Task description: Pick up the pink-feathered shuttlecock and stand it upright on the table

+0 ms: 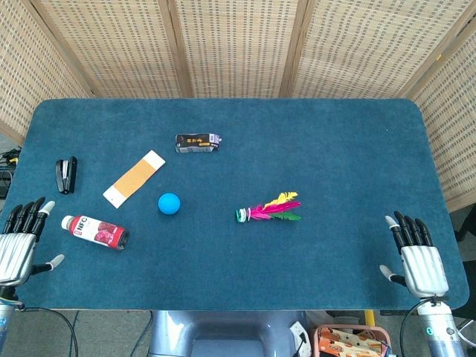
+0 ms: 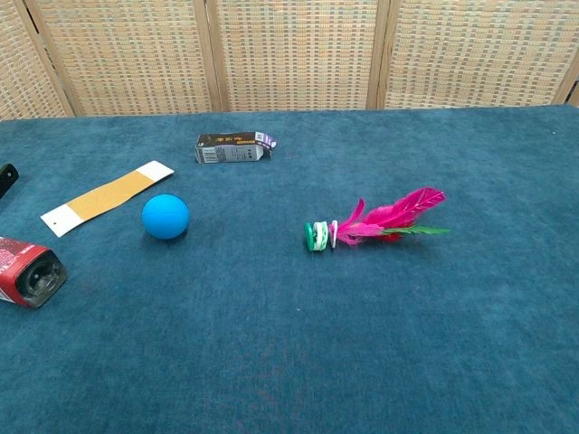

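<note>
The pink-feathered shuttlecock (image 1: 268,210) lies flat on its side near the middle of the blue table, its green and white base to the left and its pink, yellow and green feathers fanning right. The chest view shows the shuttlecock (image 2: 371,226) just right of centre. My left hand (image 1: 21,242) hovers at the table's front left corner, fingers spread, holding nothing. At the front right corner my right hand (image 1: 418,256) is likewise spread and empty, well to the right of the shuttlecock. Neither hand shows in the chest view.
A blue ball (image 1: 169,203), a red bottle lying on its side (image 1: 95,232), an orange and white strip (image 1: 134,178), a black stapler (image 1: 66,175) and a small dark box (image 1: 197,142) occupy the left half. Wicker screens (image 1: 238,44) stand behind the table.
</note>
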`<state>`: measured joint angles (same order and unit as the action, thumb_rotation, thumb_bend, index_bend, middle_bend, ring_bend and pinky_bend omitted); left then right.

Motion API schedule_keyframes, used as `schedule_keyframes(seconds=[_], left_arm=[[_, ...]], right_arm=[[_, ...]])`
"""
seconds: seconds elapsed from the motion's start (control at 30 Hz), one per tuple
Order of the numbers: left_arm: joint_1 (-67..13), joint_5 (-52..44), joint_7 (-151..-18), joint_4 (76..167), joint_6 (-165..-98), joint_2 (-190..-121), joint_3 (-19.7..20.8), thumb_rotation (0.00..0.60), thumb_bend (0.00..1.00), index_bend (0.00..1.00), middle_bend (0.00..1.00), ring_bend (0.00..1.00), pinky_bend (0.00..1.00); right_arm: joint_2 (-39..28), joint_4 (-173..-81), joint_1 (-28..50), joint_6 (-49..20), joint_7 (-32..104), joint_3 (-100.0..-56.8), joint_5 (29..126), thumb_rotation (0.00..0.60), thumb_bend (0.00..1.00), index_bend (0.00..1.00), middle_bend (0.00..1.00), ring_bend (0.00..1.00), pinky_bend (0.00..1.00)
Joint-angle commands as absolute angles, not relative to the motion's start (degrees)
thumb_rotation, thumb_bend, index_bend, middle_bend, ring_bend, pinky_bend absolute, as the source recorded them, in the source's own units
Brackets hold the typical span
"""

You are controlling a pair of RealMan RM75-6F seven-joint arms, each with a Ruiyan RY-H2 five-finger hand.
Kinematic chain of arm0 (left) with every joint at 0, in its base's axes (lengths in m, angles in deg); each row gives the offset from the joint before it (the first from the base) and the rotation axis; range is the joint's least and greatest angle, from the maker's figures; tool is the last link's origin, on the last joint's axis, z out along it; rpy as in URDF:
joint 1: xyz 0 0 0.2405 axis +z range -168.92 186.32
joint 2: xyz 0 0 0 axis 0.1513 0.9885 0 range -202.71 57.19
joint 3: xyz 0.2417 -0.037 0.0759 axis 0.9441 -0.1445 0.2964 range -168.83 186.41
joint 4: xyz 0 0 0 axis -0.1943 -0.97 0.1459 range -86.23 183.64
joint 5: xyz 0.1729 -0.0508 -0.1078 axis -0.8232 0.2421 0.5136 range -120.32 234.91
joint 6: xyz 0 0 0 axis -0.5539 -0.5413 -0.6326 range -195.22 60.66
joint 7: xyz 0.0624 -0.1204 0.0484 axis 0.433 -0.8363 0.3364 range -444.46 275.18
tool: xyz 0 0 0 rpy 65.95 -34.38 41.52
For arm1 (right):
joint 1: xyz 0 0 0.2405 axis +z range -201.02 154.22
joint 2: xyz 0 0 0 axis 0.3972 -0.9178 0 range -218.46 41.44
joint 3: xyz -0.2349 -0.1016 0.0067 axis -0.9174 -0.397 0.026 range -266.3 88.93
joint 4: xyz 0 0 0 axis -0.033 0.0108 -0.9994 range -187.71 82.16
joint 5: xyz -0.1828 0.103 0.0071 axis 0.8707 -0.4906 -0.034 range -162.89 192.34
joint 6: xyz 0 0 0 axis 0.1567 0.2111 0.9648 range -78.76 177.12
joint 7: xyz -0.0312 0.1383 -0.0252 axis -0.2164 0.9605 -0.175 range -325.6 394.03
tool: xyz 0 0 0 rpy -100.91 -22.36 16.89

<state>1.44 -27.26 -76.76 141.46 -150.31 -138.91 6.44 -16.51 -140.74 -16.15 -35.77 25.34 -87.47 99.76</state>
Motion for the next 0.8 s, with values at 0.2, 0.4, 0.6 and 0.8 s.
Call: schedule_keyframes(seconds=[0.2,0.4,0.6,0.8], left_arm=[[1.68,-27.37,-76.91,141.67,-150.78,-138.72,6.44,0.6,0.1,0.0,0.0,0.0,0.0],[1.84,-27.72,-77.49,141.98,-151.43,-138.31,6.28,0.6,0.09,0.0,0.0,0.0,0.0],[1.89,-27.63,-78.1,142.0,-151.44,-138.05,6.2,0.6,0.1,0.0,0.0,0.0,0.0],[1.75,-27.54,-77.86,142.05,-151.05,-138.1,6.25,0.6,0.1,0.0,0.0,0.0,0.0]], right_arm=[[-16.39,-140.42,-16.41,-35.94,26.17,-87.14,100.08,0.6,0.08,0.0,0.0,0.0,0.0],[-16.32,-141.33,-16.84,-36.6,25.63,-86.48,99.65,0.6,0.08,0.0,0.0,0.0,0.0],[-16.35,-141.74,-17.34,-37.51,25.21,-86.05,99.74,0.6,0.08,0.0,0.0,0.0,0.0],[-15.62,-142.21,-17.01,-37.17,24.1,-85.3,99.33,0.6,0.11,0.06,0.0,0.0,0.0]])
